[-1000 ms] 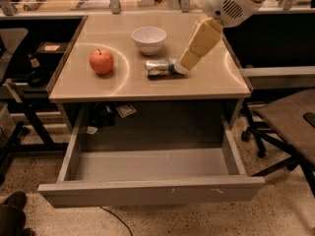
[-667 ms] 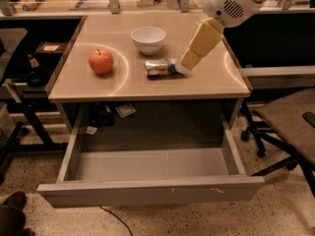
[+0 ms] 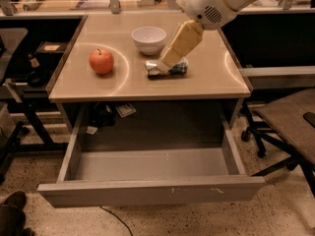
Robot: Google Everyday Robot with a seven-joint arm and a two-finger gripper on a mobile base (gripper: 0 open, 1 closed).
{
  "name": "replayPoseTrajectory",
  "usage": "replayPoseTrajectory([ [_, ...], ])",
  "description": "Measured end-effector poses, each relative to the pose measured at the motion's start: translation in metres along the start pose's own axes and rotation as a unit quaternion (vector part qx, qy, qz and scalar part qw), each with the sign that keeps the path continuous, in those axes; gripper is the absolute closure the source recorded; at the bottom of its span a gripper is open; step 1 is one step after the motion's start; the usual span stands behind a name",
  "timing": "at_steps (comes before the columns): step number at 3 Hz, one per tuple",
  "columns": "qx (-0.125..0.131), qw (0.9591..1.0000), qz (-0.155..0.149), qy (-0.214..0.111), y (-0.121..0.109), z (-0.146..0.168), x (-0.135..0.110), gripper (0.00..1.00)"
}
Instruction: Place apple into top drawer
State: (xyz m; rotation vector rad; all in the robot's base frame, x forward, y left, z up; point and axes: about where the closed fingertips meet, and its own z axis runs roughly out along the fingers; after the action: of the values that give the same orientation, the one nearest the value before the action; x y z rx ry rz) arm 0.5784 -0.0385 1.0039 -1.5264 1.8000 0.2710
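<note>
The red-orange apple (image 3: 101, 61) sits on the left part of the beige table (image 3: 211, 77). The top drawer (image 3: 147, 191) is pulled open below the table's front edge, and its grey inside holds a few small things at the back left. My gripper (image 3: 167, 62) hangs from the white arm (image 3: 221, 1) at the upper right. It points down and left, with its tip high above the table, well to the right of the apple. It holds nothing that I can see.
A white bowl (image 3: 149, 39) stands behind a silver-and-blue can at the table's middle back. An office chair (image 3: 290, 122) is to the right of the drawer. Black stands and clutter are at the left, and a shoe (image 3: 12, 215) is at the bottom left.
My gripper has moved a little to the left, towards the middle of the table. The apple, bowl and drawer have not moved.
</note>
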Motion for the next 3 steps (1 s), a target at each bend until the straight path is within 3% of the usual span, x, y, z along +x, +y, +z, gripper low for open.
replayPoseTrajectory([
  [1,-0.020,0.9990,-0.020,-0.035,-0.005,0.028,-0.023,0.00],
  [2,-0.020,0.9990,-0.020,-0.035,-0.005,0.029,-0.023,0.00],
  [3,-0.030,0.9984,-0.017,-0.045,-0.003,0.054,-0.030,0.00],
])
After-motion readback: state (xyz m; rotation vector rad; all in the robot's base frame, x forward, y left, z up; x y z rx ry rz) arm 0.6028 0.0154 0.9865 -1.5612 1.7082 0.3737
